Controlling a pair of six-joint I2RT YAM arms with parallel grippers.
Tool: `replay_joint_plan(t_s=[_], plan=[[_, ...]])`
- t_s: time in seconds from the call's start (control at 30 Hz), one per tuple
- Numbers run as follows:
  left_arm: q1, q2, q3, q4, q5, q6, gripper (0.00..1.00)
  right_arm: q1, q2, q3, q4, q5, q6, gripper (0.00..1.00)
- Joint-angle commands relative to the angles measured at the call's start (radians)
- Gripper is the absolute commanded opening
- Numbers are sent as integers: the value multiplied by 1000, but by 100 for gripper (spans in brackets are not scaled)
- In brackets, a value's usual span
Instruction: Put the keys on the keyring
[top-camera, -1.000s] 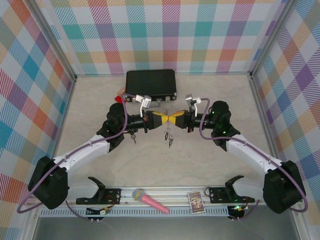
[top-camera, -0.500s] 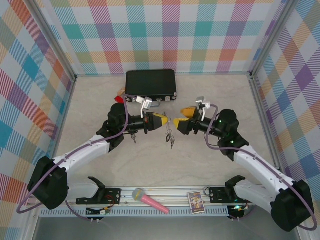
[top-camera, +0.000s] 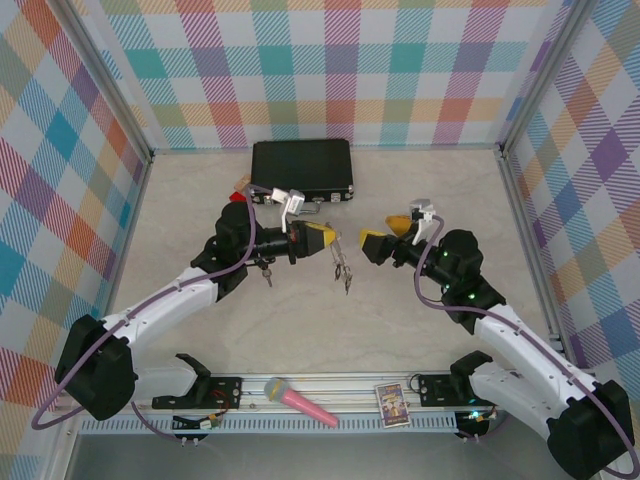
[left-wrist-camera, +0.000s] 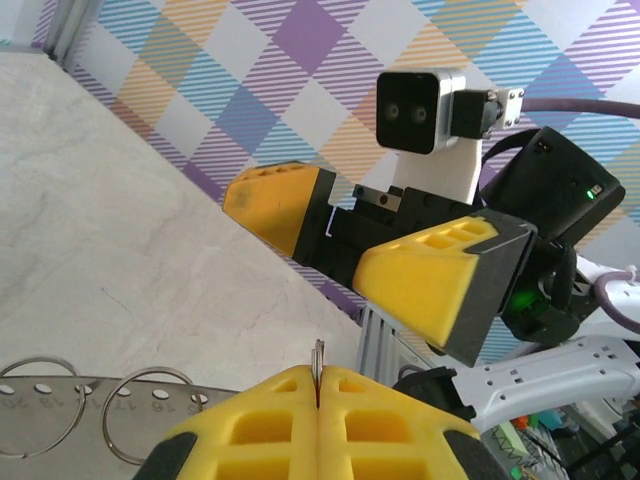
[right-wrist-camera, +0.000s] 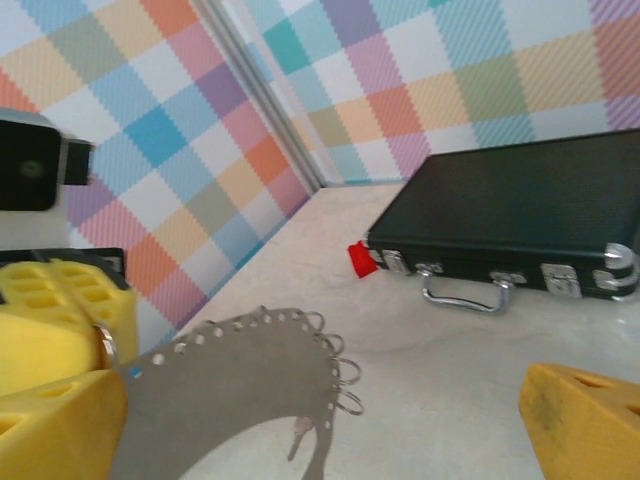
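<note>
Keyring: clamped edge-on in the closed left pincer, clear of the tabletop, leaving keys free to dangle; seemingly two, possibly a third beneath the arm. Left wrist: right pincer gaping, empty, opposite. Right wrist: one hoop, many rim loops.

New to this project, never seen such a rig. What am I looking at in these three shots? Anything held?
Two robot arms at the near edge of a table, each ending in a two-finger gripper. The wide shot looks down from above and behind; the other two are wrist cameras. A black case lies on the table; a pink microphone and a small printed box lie on the front rail. The left gripper is shut on the keyring, a flat grey metal piece with small loops along its rim; likely keys hang below. The right gripper is open and empty.
</note>
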Motion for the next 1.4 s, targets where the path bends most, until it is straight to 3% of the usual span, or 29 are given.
replay_joint_plan(t_s=[0.0,0.1,0.33,0.5,0.67,0.8,0.9,1.13,1.27,1.37], plan=[[-7,-26,47,-34,-34,46,0,-4,-7,15,-55,71,-25,99],[-6,-47,69,-157,-136,112,0,-4,25,36,-111,97,-34,99],[-1,-145,65,-294,-237,195,0,-16,116,51,-175,167,-20,99],[-1,-212,52,-366,-294,228,0,-15,227,54,-106,75,-15,99],[-1,-268,49,-436,-342,257,0,-6,366,97,-25,-55,9,79],[-1,-319,47,-493,-386,273,0,26,524,171,41,-165,62,55],[-1,-356,47,-536,-423,276,0,49,649,238,93,-232,117,43],[-1,-443,82,-734,-602,290,0,144,944,426,181,-305,231,38],[-1,-510,77,-787,-664,293,0,184,1109,554,212,-377,307,27],[-1,-563,75,-811,-697,295,0,231,1196,633,201,-388,323,25]])
